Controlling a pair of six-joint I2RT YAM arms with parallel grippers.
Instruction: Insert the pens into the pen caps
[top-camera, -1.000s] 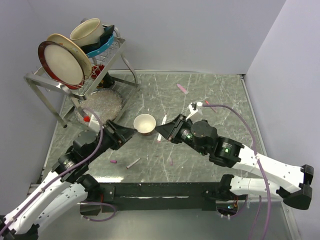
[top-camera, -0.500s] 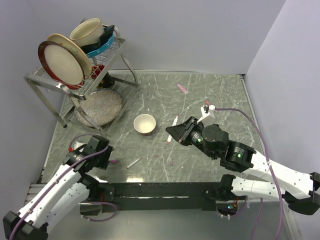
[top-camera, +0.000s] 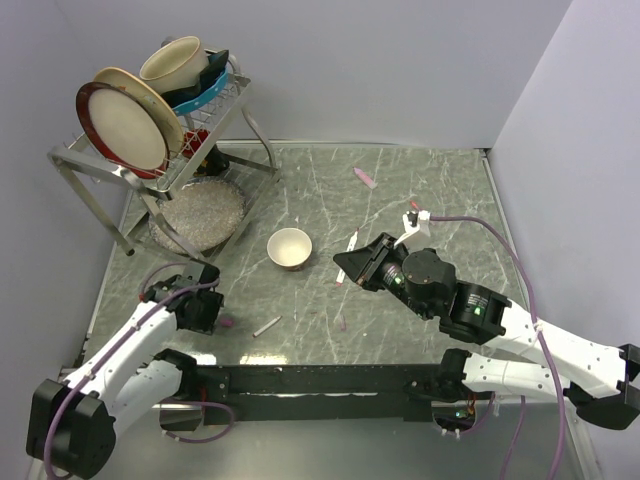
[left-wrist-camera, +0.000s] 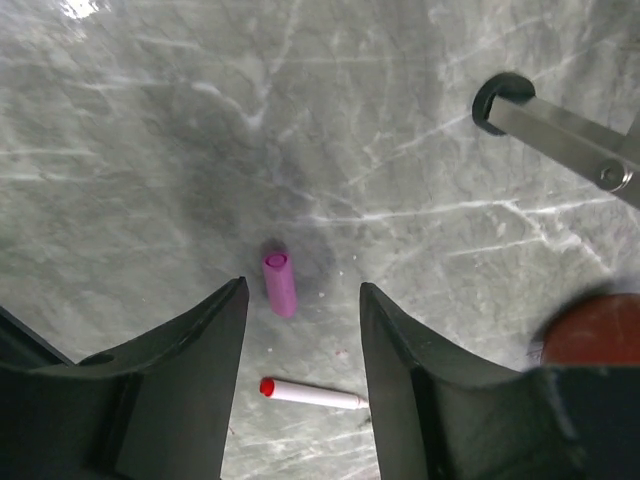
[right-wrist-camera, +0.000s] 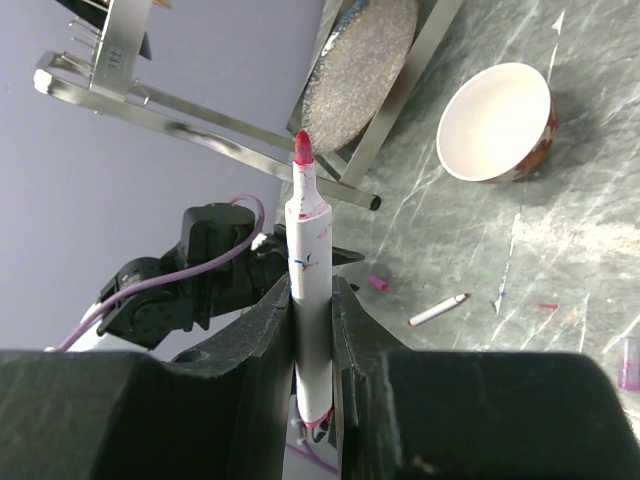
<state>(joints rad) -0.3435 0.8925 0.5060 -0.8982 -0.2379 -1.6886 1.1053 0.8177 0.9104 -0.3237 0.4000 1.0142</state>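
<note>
Where the left wrist view looks straight down, the left claw (left-wrist-camera: 302, 290) hangs spread open above the table (left-wrist-camera: 150, 130), gripping nothing, with a pink cap (left-wrist-camera: 280, 283) lying on the marble in line with the gap between its jaws. The cap's long axis runs away from the lens, its open end at the far side. Just nearer the lens lies a second white pen (left-wrist-camera: 310, 393), crosswise to the cap and apart from it, its red end pointing left in that view. The right claw (right-wrist-camera: 312, 290) is clamped on a white pen (right-wrist-camera: 305, 230), whose long axis lies across the line of the fingers, bare pink tip pointing to one side of the claw. Small blue marks on its barrel are too fine to read. In the top view this pen (top-camera: 352, 240) lies near-to-far, to the right of the bowl (top-camera: 290, 248) and not touching it.
</note>
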